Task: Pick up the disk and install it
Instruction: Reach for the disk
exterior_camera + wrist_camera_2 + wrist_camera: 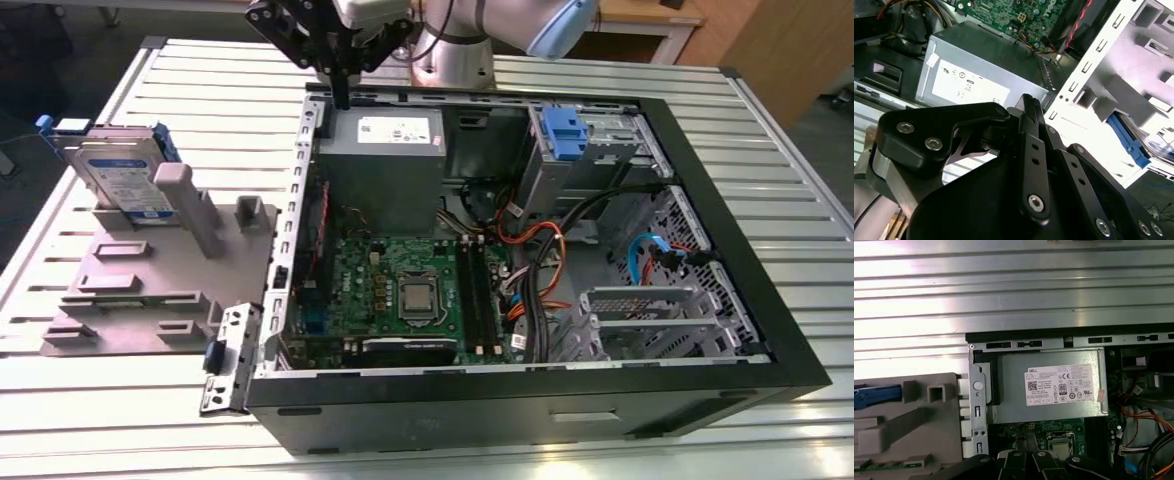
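Disk point(124, 178) upright on fixture point(140, 290), partly hidden by post point(187, 205).

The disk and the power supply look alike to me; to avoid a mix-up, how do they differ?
The disk stands on edge in the grey fixture outside the computer case; the power supply sits inside it. The disk is thin with blue rails; the power supply is bulkier, without blue. Both are labelled grey metal.

A white sticker point(1064, 385) with black print, a barcode and small marks is carried by the grey power-supply box point(1011, 390), while a white-and-blue label point(136, 198), its print illegible, is borne by the disk point(114, 165).
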Controlling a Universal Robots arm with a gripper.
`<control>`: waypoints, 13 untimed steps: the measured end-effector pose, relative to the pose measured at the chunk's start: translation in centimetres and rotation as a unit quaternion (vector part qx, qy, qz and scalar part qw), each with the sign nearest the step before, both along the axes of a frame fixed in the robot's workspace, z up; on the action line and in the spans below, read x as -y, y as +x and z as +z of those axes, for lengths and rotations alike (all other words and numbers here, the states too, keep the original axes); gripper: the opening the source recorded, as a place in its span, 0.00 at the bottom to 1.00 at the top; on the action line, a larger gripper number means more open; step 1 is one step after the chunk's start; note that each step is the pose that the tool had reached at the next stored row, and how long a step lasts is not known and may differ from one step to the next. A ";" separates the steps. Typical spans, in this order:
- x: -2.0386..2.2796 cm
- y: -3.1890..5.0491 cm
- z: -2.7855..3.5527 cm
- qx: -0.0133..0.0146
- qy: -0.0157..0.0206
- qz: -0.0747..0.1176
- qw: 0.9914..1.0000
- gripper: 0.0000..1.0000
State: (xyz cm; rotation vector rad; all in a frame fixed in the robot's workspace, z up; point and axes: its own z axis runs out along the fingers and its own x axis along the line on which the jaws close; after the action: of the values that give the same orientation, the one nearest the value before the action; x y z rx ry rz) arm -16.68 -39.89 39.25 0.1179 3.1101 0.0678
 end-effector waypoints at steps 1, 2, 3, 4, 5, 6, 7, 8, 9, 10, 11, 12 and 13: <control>0.00 -0.19 0.00 0.000 0.000 0.000 1.000 0.11; 0.00 -0.39 0.00 0.000 0.000 0.000 1.000 0.11; 0.00 -0.62 -0.01 0.000 0.000 0.000 1.000 0.11; 0.00 -0.83 -0.01 0.000 0.000 0.000 1.000 0.11; 0.00 -1.04 -0.01 0.000 0.000 0.000 1.000 0.11; 0.00 -1.24 -0.02 0.001 0.000 0.000 1.000 0.11; 0.00 -1.44 -0.02 0.001 0.000 0.000 1.000 0.11; 0.00 -1.64 -0.02 0.001 0.000 0.000 1.000 0.11; 0.00 -1.84 -0.03 0.001 0.000 0.000 1.000 0.11; 0.00 -2.06 -0.03 0.001 0.000 0.000 1.000 0.11; 0.00 -2.26 -0.04 0.001 0.000 0.000 1.000 0.11; 0.00 -2.45 -0.05 0.001 0.000 0.000 1.000 0.11; 0.00 -2.63 -0.05 0.001 0.000 0.000 1.000 0.11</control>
State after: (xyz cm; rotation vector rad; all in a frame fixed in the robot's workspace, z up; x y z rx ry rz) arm -19.32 -39.89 39.20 0.1176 3.1080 0.0678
